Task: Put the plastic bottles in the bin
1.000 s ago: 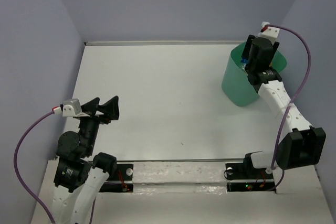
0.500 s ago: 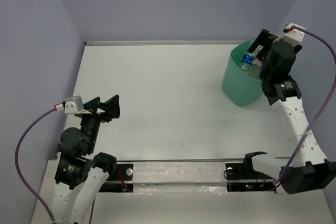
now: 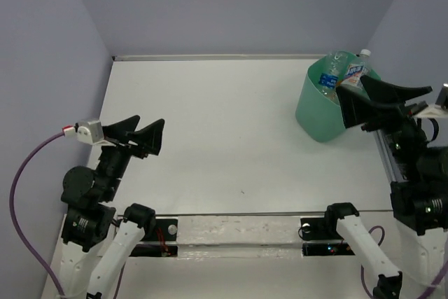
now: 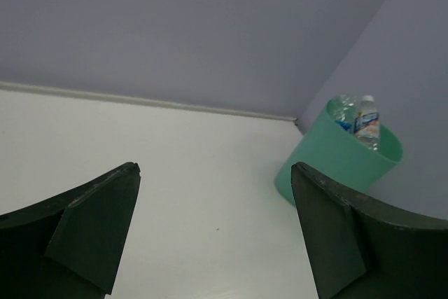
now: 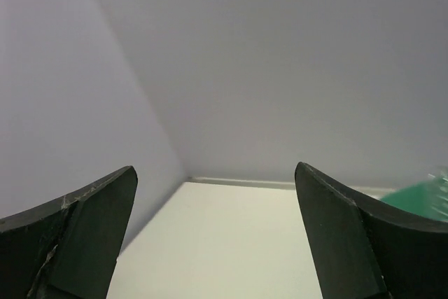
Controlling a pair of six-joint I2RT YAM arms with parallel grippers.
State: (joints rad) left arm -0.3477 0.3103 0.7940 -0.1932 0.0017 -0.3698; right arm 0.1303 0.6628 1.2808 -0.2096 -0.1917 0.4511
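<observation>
Several plastic bottles stand inside the bin

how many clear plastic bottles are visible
2, both poking out of the mint-green plastic bin: a blue-labelled bottle and a white-capped bottle right of it. More may hide inside.

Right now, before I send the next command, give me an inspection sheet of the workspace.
Surface: white table, one tiny dark speck.
Job's things: bin at the far right corner; plastic bottles poke above its rim; none seen on the table.
Clutter: nothing seen.
Grippers: left gripper open, empty; right gripper open, empty, near the bin.
Cables: purple cable loops off the left wrist.
Surroundings: lavender walls.
</observation>
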